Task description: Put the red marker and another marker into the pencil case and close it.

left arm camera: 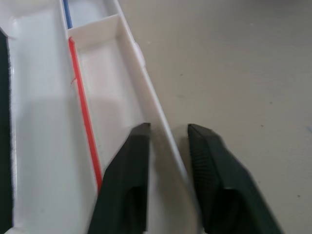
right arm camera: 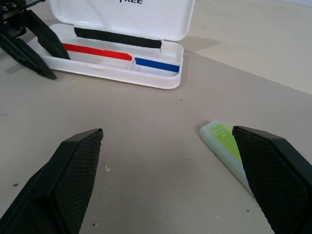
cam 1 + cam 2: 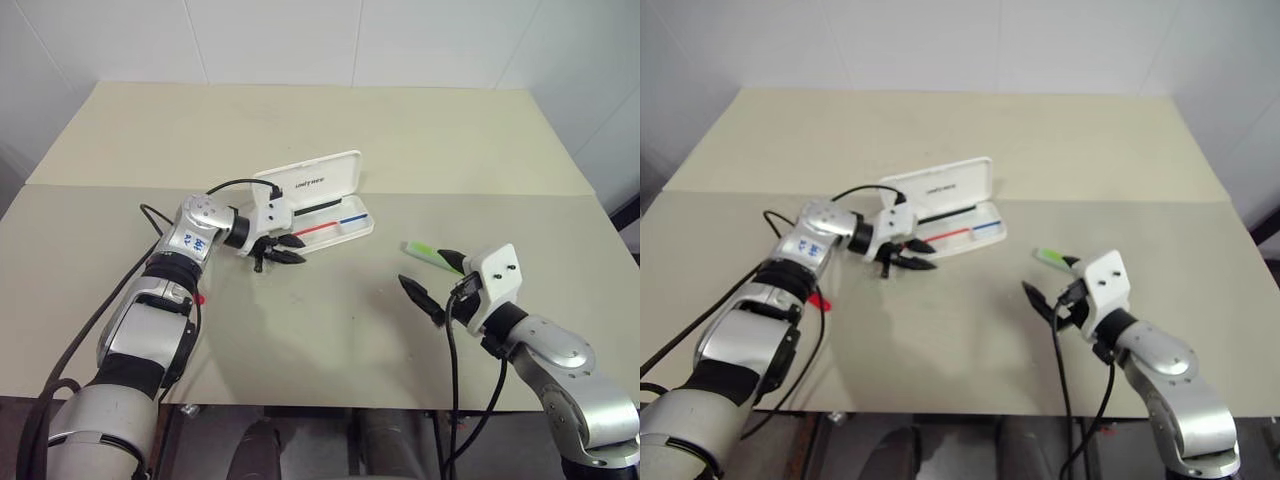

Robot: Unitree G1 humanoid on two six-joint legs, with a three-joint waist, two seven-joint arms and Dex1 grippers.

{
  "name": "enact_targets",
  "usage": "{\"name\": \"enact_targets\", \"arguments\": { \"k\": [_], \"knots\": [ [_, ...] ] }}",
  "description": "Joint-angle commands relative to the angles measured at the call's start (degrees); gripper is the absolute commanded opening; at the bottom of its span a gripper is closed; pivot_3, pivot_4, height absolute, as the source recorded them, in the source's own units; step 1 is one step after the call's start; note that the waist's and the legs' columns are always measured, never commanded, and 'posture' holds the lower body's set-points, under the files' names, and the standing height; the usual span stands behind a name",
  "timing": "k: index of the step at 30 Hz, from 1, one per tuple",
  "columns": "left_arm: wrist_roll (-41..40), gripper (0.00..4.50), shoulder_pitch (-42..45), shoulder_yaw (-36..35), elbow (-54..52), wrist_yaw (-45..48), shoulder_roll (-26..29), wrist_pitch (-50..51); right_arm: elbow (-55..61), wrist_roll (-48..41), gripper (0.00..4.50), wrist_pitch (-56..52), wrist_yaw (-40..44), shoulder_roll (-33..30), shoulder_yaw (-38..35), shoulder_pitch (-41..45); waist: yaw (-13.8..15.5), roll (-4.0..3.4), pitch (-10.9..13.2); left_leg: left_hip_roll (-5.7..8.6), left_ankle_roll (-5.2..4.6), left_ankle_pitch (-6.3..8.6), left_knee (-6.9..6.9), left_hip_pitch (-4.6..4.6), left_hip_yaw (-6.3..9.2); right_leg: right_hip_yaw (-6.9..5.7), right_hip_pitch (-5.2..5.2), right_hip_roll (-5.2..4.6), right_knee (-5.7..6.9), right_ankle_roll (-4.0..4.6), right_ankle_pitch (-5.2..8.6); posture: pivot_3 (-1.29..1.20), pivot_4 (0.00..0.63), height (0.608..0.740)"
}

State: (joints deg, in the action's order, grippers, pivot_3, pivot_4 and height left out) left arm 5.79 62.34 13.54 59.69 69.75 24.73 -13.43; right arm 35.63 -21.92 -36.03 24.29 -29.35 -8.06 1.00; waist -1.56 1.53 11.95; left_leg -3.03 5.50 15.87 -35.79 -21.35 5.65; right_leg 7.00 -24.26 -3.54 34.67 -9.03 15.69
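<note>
Two right gripper (image 2: 165, 180) fingers stood wide apart, the green marker (image 2: 225, 146) lying beside one fingertip; light, slick, best pinched mid-barrel. Left gripper (image 1: 168, 141) fingers straddled the case (image 1: 44, 126) wall

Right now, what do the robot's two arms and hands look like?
Both arms are silver-grey metal with black joints and loose black cables. Each ends in a white block carrying two black, pointed, textured fingers: the left hand and the right hand. The left forearm bears a blue-marked sticker.
</note>
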Motion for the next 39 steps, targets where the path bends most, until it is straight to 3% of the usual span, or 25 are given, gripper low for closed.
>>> {"name": "enact_targets", "arguments": {
  "k": [1,10,21,28,33,35,39],
  "knots": [
    [-0.39,0.02,0.46,-0.89,0.21,0.16,-0.49,-2.38,1.71,-0.69,4.5,1.02,0.94,-1.25,-1.98,0.46,0.24,0.01,0.0,0.0,0.0,0.0,0.0,0.0,0.0,-0.01,0.0,0.0,0.02,0.0,0.0,0.0,0.15,0.74],
    [-5.01,0.01,-5.41,-3.91,-10.61,4.5,1.19,-1.85,-0.65,-2.68,4.5,0.83,4.88,-3.91,-2.63,2.0,-0.08,0.02,0.02,0.03,0.0,0.0,0.1,-0.06,0.04,0.01,-0.01,-0.01,-0.03,-0.07,-0.03,0.0,0.15,0.74],
    [-8.09,0.01,-26.52,-5.53,-51.91,0.65,9.87,11.19,-6.78,-4.17,4.5,1.75,12.1,-9.16,-4.56,4.62,-0.03,0.01,0.03,0.02,0.0,0.0,0.09,0.02,0.03,0.07,-0.01,-0.02,0.08,-0.05,-0.03,0.0,0.15,0.74],
    [-8.94,0.01,-36.42,-6.07,-70.3,-4.17,13.18,22.1,-9.99,-4.13,4.5,2.99,15.54,-12.47,-6.84,4.35,-0.05,0.02,0.04,0.03,0.0,0.0,-0.1,0.01,0.03,0.07,0.06,-0.02,0.05,-0.04,-0.02,0.0,0.15,0.74],
    [-9.81,0.01,-40.87,-6.42,-77.25,-5.92,15.16,26.32,-10.51,-4.36,4.5,3.45,17.2,-14.13,-8.83,2.67,-0.11,0.03,0.05,0.02,-0.01,0.01,-0.17,0.05,0.0,0.11,0.11,-0.01,-0.01,-0.02,-0.01,0.0,0.15,0.74],
    [-10.3,0.01,-41.82,-6.37,-78.8,-6.57,15.47,27.44,-10.29,-4.63,4.5,3.48,17.73,-14.45,-9.69,1.85,-0.12,0.04,0.05,0.02,-0.01,0.01,-0.2,0.1,-0.01,0.11,0.16,-0.01,-0.04,0.87,0.48,0.0,0.15,0.74],
    [-10.11,0.01,-43.9,-5.57,-79.75,-8.32,15.12,28.25,-7.9,-5.84,4.5,3.6,20.01,-15.14,-11.69,-1.55,-0.13,0.05,0.05,0.03,-0.01,0.01,-0.28,0.14,-0.06,0.18,0.26,-0.02,-0.09,0.85,0.47,0.0,0.15,0.74]
  ]
}}
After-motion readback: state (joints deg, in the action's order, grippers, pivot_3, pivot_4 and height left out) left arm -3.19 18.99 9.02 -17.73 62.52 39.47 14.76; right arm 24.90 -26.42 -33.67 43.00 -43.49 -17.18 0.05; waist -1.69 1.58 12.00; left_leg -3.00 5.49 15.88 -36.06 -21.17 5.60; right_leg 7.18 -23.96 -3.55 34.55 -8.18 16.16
